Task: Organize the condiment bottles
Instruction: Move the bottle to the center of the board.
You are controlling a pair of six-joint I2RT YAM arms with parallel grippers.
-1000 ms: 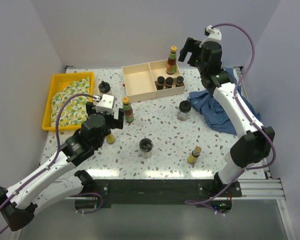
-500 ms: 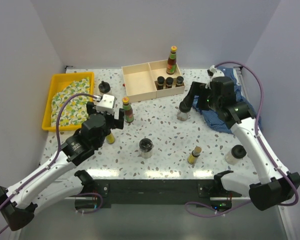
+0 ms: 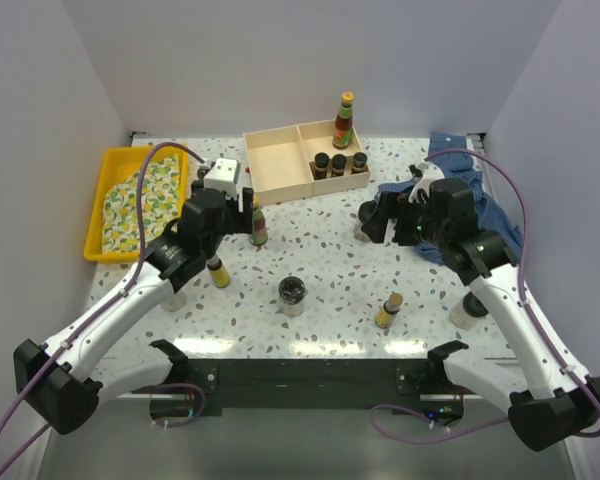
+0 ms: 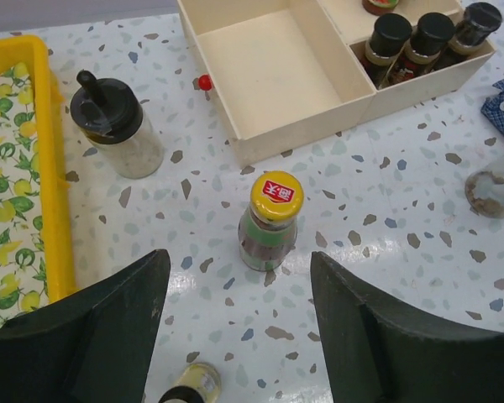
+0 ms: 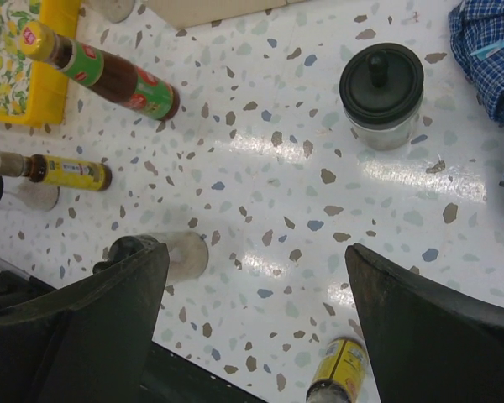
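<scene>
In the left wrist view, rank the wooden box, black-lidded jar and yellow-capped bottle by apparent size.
1. wooden box, clearly largest, partly cropped
2. black-lidded jar
3. yellow-capped bottle, only slightly smaller than the jar; close call

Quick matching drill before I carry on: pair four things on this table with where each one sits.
1 lemon-print cloth
2 tall orange-capped bottle
3 yellow-capped bottle
4 blue checked cloth

A on the table, right side
B in the wooden box, right compartment
C in the yellow tray
D standing on the table in front of the wooden box

Pairs: 1-C, 2-B, 3-D, 4-A
</scene>
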